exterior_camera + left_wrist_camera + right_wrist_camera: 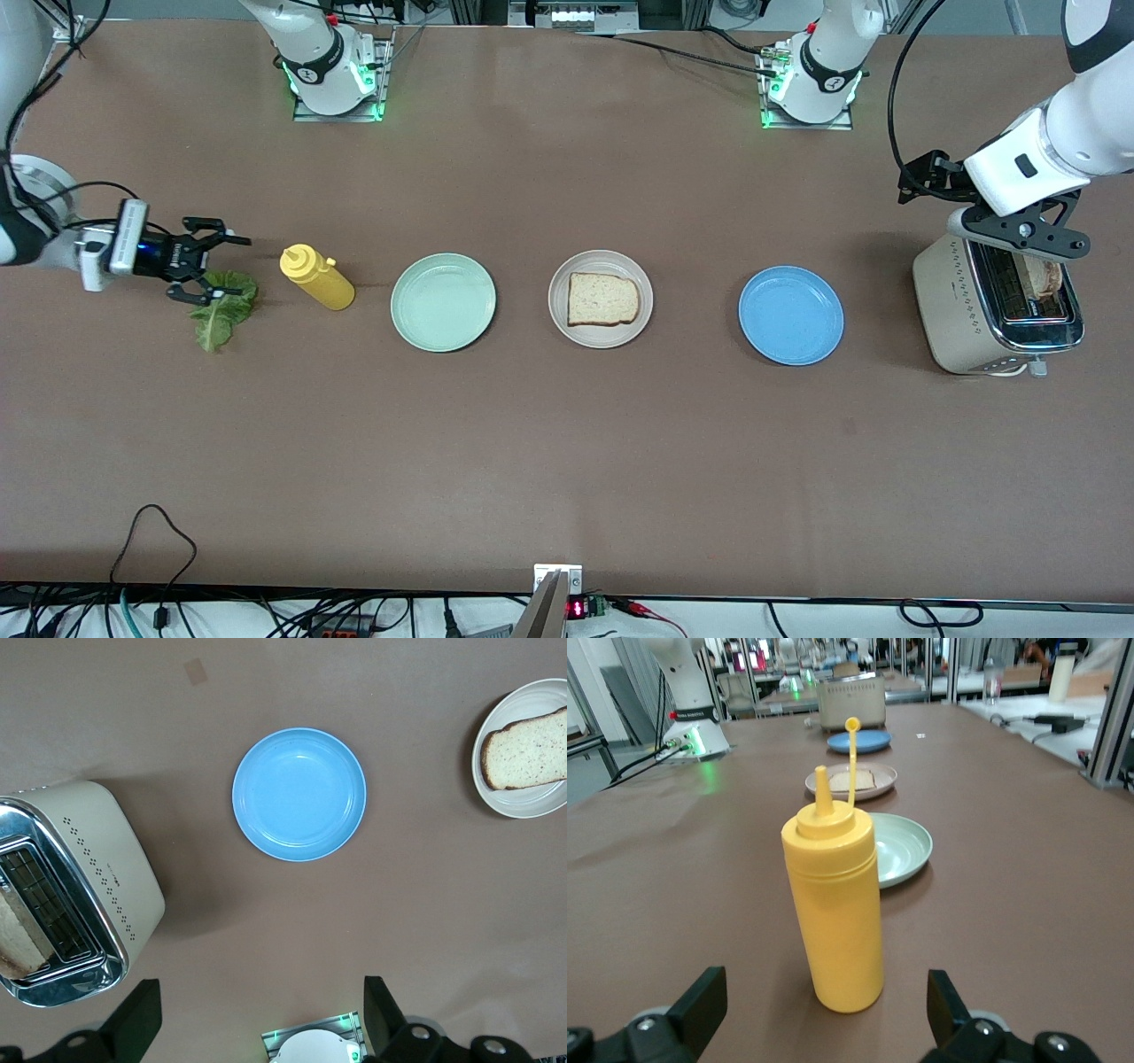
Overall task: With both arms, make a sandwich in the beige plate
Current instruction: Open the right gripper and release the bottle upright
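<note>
The beige plate (560,310) sits mid-table with one bread slice (602,299) on it; both also show in the left wrist view, plate (523,806) and slice (527,753). A second bread slice (1045,276) stands in the toaster (957,310). A green lettuce leaf (223,312) lies at the right arm's end of the table. My right gripper (217,266) is open and empty, low over the leaf's edge and pointing at the yellow bottle (833,904). My left gripper (1023,232) is open and empty above the toaster (80,868).
The yellow squeeze bottle (316,276) stands between the leaf and a mint-green plate (443,301). A blue plate (791,315) lies between the beige plate and the toaster. The arm bases (328,71) stand along the table's farther edge.
</note>
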`<state>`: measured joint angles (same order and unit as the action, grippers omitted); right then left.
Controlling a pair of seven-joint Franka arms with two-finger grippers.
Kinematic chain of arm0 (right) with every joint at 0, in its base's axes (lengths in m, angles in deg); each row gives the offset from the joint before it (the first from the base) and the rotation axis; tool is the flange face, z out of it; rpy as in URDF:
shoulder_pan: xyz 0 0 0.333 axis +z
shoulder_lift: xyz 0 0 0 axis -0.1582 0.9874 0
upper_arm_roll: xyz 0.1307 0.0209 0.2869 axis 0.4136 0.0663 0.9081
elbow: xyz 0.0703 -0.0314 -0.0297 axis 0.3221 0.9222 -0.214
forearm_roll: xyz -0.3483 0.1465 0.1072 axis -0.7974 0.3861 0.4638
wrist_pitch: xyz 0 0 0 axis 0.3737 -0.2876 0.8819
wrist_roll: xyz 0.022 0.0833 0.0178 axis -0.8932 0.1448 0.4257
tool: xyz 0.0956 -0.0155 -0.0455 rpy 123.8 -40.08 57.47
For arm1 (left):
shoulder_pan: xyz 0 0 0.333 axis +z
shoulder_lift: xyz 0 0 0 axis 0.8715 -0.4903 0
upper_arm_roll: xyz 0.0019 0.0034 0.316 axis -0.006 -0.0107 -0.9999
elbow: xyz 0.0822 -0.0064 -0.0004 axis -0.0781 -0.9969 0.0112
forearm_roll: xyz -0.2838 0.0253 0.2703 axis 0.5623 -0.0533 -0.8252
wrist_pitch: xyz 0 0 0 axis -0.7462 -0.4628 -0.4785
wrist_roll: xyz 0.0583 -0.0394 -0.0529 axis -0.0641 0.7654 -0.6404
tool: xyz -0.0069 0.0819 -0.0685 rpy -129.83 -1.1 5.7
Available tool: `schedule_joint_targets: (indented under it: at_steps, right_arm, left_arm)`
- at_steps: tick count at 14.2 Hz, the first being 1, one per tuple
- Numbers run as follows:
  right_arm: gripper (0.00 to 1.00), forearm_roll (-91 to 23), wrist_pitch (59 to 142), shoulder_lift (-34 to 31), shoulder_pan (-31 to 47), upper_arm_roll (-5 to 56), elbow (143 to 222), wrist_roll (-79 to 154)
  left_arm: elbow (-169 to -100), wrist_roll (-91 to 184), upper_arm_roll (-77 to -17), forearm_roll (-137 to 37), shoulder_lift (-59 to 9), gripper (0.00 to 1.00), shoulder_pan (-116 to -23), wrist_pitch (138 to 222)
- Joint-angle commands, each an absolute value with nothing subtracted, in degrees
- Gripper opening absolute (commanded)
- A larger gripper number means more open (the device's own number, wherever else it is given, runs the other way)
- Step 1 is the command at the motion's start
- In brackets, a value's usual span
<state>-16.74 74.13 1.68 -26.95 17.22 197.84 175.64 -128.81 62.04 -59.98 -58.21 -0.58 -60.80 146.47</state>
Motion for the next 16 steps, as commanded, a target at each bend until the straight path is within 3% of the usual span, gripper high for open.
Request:
schedule_joint_targets:
  at_steps: [1,11,16]
  right_arm:
    - [1.0,-22.33,78.24,-5.76,-26.16,17.54,198.68,164.55]
    - [1.0,-47.81,90.47,-19.57,-18.87,17.89,198.68,112.89]
    - [1.0,-57.59,92.58,-21.25,-14.99,18.07,198.68,84.14]
  left_arm:
    - [-127.41,61.59,-59.85,-57.82,-0.88,1.0,-60.81,145.24]
    - [-127.58,61.59,-59.84,-57.73,-0.96,1.0,-60.81,145.33]
    - [-127.67,61.59,-59.85,-57.73,-1.05,1.0,-60.81,145.33]
